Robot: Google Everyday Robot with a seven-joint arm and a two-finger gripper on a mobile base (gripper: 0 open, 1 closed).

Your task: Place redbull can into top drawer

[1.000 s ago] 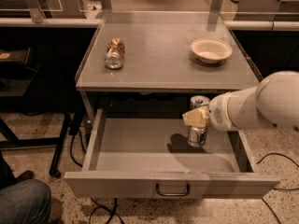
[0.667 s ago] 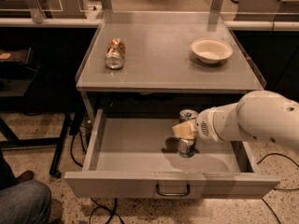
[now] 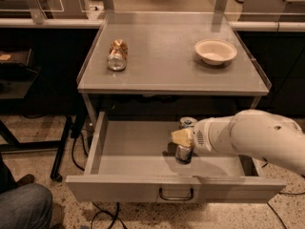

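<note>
The top drawer (image 3: pixel 133 149) is pulled out wide under the grey table, its flat front panel and dark handle (image 3: pixel 176 194) towards me. The redbull can (image 3: pixel 184 152) stands upright inside the drawer, right of its middle, with its silver top showing and its base at or just above the drawer floor. My gripper (image 3: pixel 183 138) reaches in from the right on a thick white arm and is shut around the can's middle. A yellowish finger pad (image 3: pixel 179 137) lies against the can's left side. The arm hides the can's right side.
A gold-brown can (image 3: pixel 117 55) lies on its side on the table top (image 3: pixel 167 66) at the left. A white bowl (image 3: pixel 215 50) sits at the right. A person's knee (image 3: pixel 24 206) is at the bottom left. Cables lie on the floor under the drawer.
My arm has moved left and lower into the drawer, carrying the can towards the drawer's front. The can stays upright in my grip.
</note>
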